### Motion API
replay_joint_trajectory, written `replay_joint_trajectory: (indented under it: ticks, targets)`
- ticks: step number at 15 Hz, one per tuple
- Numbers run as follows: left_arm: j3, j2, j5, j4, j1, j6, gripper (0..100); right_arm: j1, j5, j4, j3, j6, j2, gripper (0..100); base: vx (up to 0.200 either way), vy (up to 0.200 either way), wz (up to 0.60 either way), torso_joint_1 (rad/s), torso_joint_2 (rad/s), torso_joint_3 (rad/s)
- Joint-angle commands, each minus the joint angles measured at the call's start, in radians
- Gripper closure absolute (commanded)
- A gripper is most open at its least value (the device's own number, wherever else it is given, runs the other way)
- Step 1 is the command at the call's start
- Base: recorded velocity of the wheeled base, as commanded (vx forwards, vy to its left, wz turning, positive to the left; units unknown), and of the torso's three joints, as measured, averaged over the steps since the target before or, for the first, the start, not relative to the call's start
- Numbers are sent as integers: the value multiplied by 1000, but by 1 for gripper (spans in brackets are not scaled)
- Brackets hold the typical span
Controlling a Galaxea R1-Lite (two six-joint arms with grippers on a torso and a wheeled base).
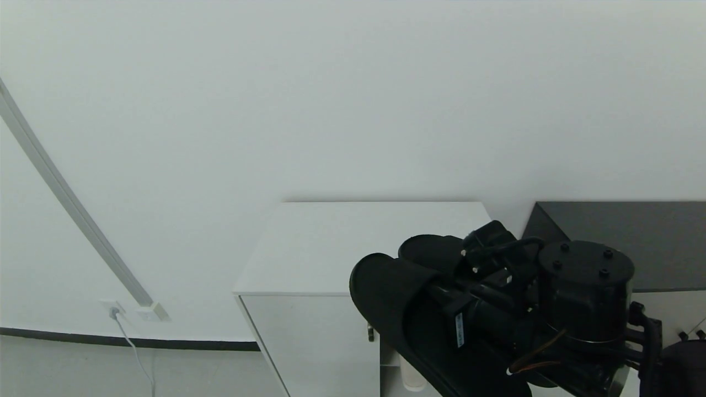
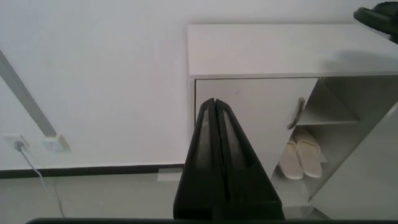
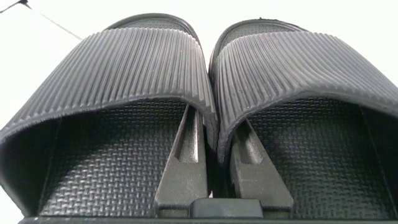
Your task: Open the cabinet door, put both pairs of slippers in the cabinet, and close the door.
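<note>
Starting with the largest thing, the white cabinet (image 1: 331, 248) stands against the wall. One of its doors is shut, and the open door (image 2: 367, 180) is swung out to leave the shelves exposed. The black slippers (image 1: 397, 298) hang in the air by the front right corner of the cabinet's top, not yet inside. The right pincer (image 3: 219, 124) holds them with one finger pushed into each slipper, squeezing the two adjoining side walls between the fingers. The white slippers (image 2: 301, 158) already lie side by side on the cabinet's lower shelf, close to the shut door's edge. The left pincer (image 2: 215, 106) is closed tight on nothing and sits high in front of the cabinet, well apart from both pairs.

The main risk, as I judge it, is the grasp. Only the soft inner walls are pinched, so one slipper could twist or slide free on the way down. The pair also sits high, so lowering it into the opening could knock a toe against the top's front edge, a shelf or the open door. Pushed in carelessly, it might land on the white pair.

A small label (image 1: 459, 328) on the right arm is too small to read, and no other writing is legible.
</note>
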Motion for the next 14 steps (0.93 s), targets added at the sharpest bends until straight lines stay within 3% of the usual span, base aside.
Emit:
replay_joint_trajectory:
  ticks: [1,9,14]
  targets:
    - [0,1,-1,0,1,1,100,0,0,0,0,0,2,100,0,0,0,0,0,0]
    - [0,1,-1,0,-1,1,100,0,0,1,1,-1,2,100,-200,0,0,-2,1,3]
    - [0,1,-1,0,-1,0,100,2,0,0,6,-7,2,100,0,0,0,0,0,0]
